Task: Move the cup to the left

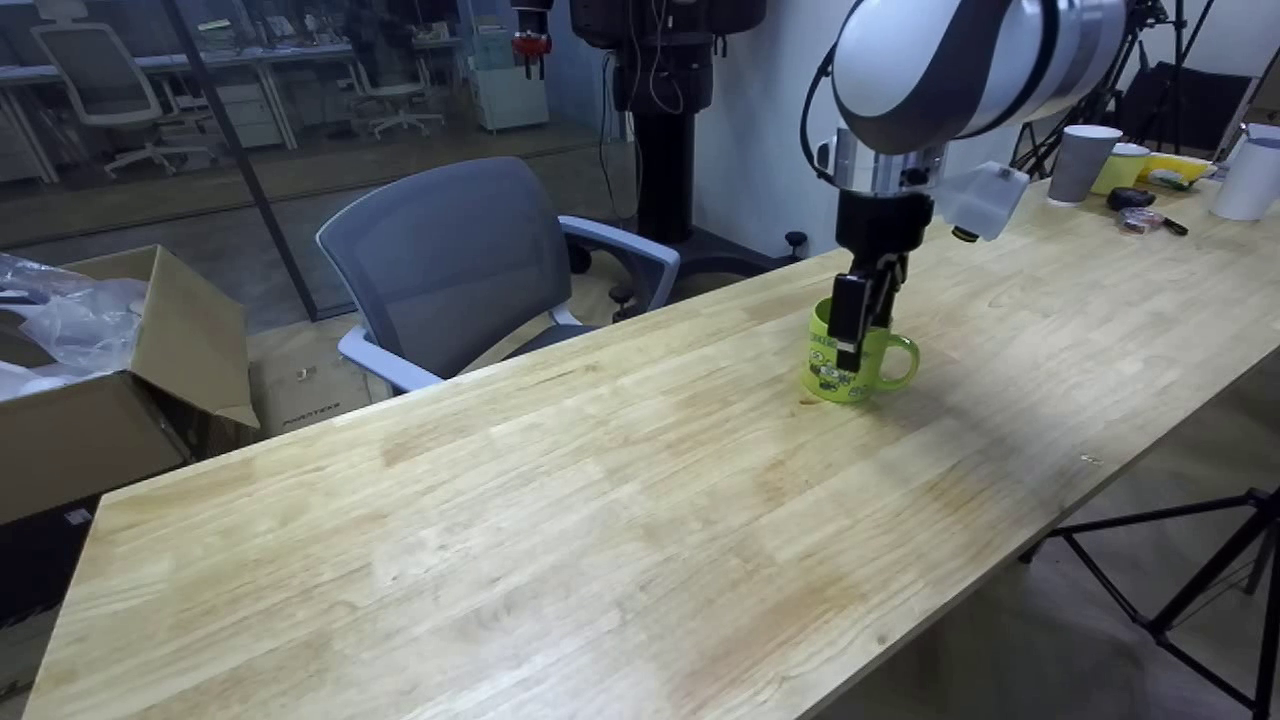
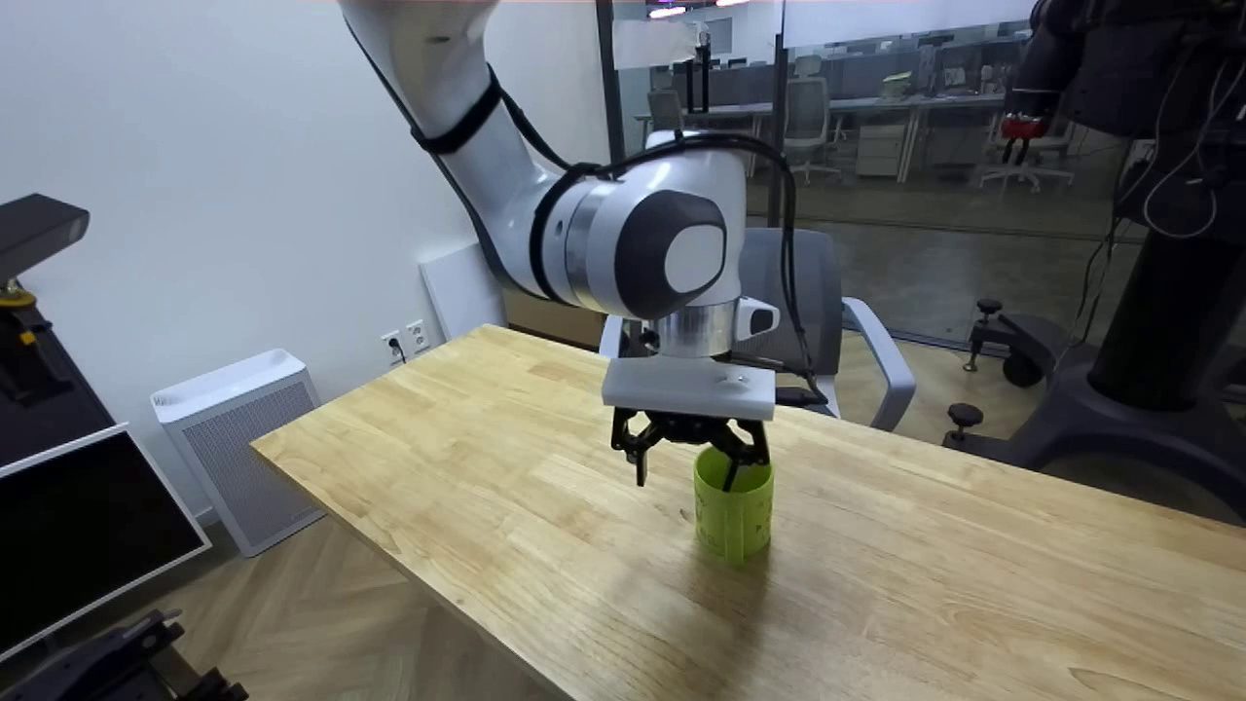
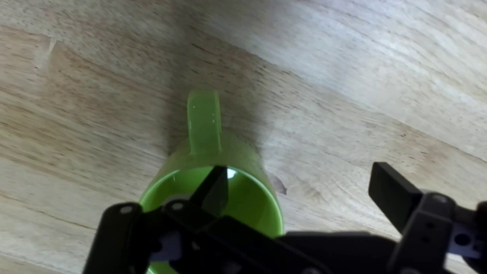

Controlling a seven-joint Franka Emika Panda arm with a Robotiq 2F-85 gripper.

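The lime-green cup (image 1: 830,380) stands upright on the wooden table, with printed figures on its side. It also shows in an exterior view (image 2: 735,526) with its handle facing that camera. In the wrist view the cup (image 3: 253,198) is at lower left, its handle pointing up the picture. My gripper (image 2: 685,484) is open and astride the cup's wall. In the wrist view the gripper (image 3: 299,179) has its left finger over the cup's mouth, at or just inside the rim. Its right finger is outside, apart from the cup. Part of the rim is hidden behind the left finger.
On the table (image 1: 480,540) at its far end are a grey cup (image 1: 1083,165), a pale green container (image 1: 1121,170), a yellow bowl (image 1: 1190,165) and a white container (image 1: 1250,185). A grey chair (image 1: 460,260) stands against the table's long edge.
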